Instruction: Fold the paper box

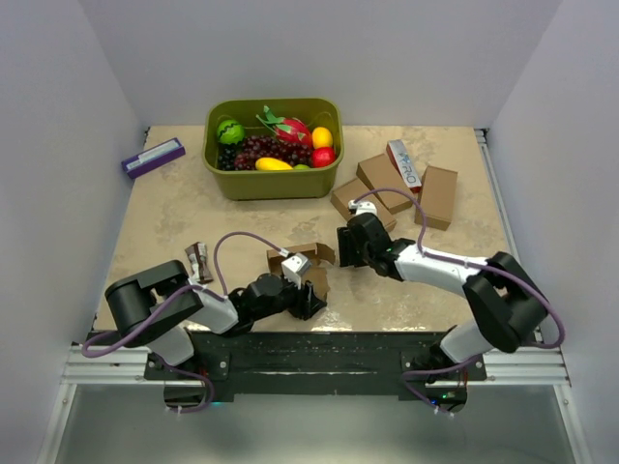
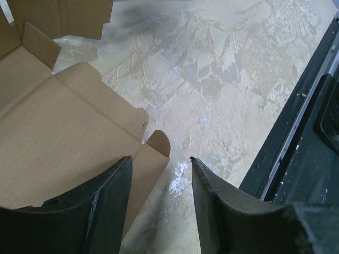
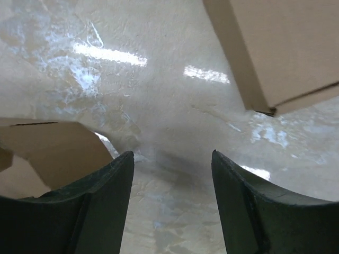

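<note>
Paper box (image 1: 308, 257): opened out on the desk (image 1: 184, 213), near the middle toward 6 o'clock, brown inner face up, small flaps spread.
Left fingers (image 1: 311, 296): released and apart at the box's 6 o'clock edge; one finger hangs over the sheet's corner and a rounded tab shows in the gap. Nothing is clamped; contact with the sheet cannot be told.
Right fingers (image 1: 344, 249): released, spread over bare desk at the box's 3 o'clock, just beside a flap, grasping nothing.
Basket (image 1: 271, 184): green, filled with fruit, at 12 o'clock.
Purple box (image 1: 153, 157): slim, at 10 o'clock, well apart.
Folded brown boxes (image 1: 437, 196): clustered at 2 o'clock.
Lettered carton (image 1: 406, 162): white and red, among them.
</note>
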Controlling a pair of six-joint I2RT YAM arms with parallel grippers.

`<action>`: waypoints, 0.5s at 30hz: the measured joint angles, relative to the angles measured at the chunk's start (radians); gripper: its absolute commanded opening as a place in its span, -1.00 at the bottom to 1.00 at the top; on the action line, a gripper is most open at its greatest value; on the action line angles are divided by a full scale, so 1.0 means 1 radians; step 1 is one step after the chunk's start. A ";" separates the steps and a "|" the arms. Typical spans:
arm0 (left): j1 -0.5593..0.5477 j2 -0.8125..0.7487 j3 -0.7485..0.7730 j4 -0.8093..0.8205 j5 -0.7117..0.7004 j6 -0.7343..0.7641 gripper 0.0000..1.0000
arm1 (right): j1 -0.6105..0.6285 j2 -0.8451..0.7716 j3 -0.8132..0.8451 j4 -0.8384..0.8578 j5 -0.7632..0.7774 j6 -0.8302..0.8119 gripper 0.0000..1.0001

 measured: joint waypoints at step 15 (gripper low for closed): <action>0.014 0.001 -0.044 0.064 0.058 0.001 0.02 | 0.002 0.008 -0.082 0.276 -0.257 -0.209 0.18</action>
